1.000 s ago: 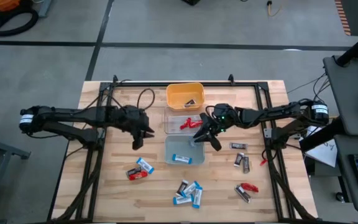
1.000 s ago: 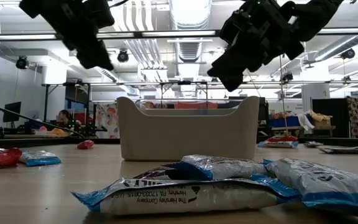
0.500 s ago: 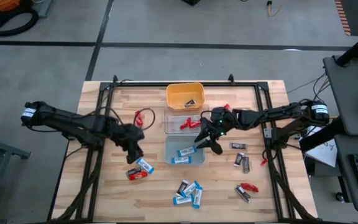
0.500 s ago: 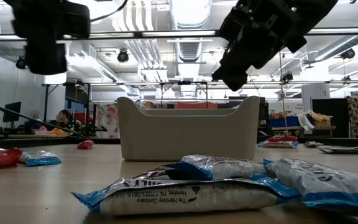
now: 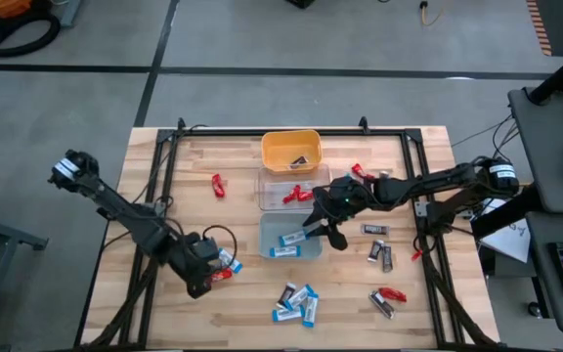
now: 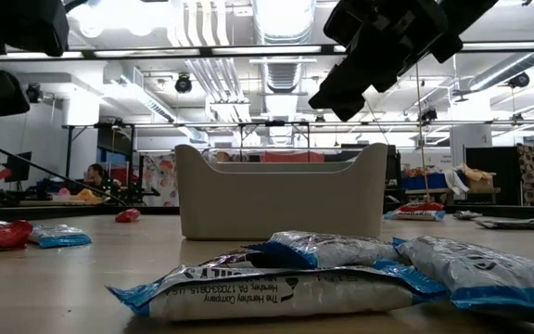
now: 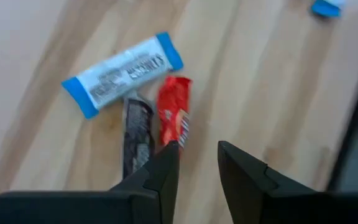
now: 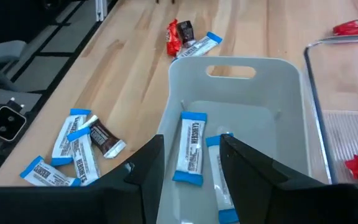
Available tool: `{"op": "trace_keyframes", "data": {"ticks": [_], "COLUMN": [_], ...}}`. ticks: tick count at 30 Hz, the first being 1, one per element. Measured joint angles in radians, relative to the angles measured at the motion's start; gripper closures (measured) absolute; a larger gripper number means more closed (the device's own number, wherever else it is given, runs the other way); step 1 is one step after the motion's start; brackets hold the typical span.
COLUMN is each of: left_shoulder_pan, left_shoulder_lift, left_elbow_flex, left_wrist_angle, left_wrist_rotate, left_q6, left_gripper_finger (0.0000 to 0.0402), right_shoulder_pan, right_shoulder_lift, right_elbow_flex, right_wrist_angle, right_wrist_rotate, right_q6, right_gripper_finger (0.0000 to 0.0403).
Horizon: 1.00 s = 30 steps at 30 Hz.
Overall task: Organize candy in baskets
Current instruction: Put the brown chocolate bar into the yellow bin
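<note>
Now our left gripper (image 7: 194, 155) has dropped to the red bar (image 7: 174, 116) near the tabletop's left front, fingers spread. Our right gripper (image 8: 191, 158), fingers apart, has let a blue bar (image 8: 190, 148) fall into the grey-blue basket (image 8: 253, 65); two lie inside.

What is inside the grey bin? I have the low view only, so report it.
Observer: Two blue-and-white bars lie in the grey bin.
Operator: Give me the left hand's position.
Observer: The left hand hangs open over the end of a red bar, which lies beside a dark bar and a loose blue-and-white bar.
Operator: Now the right hand.
Observer: The right hand is open and empty over the grey bin's edge.
</note>
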Motion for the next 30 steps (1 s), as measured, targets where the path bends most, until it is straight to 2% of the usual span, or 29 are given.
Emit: {"op": "trace_keyframes", "data": {"ticks": [5,11,15,23,30], "left_shoulder_pan": [-0.023,-0.022,-0.022,-0.023,-0.023], "left_shoulder_lift": [0.071,0.169,0.231,0.319,0.319], "left_elbow_flex": [0.0,0.0,0.0,0.004,0.004], "left_wrist_angle": [-0.011,-0.045,-0.046,-0.043,-0.035], "left_wrist_rotate": [-0.066,-0.08,-0.081,-0.085,-0.077], "left_q6": [-0.016,0.024,0.04,0.029,0.024], "left_gripper_finger": [0.0265,0.0219,0.0208,0.022,0.0287], "right_shoulder_pan": [0.028,0.057,0.07,0.076,0.076], "right_shoulder_lift": [0.0,0.0,0.0,0.0,0.0], "right_elbow_flex": [0.008,0.008,0.008,0.008,0.008], "right_wrist_angle": [-0.004,-0.006,-0.007,-0.007,-0.006], "right_wrist_rotate": [0.038,0.05,0.051,0.051,0.051], "right_q6": [0.0,0.0,0.0,0.001,0.003], "right_gripper_finger": [0.0259,0.0259,0.0261,0.0264,0.0264]}}
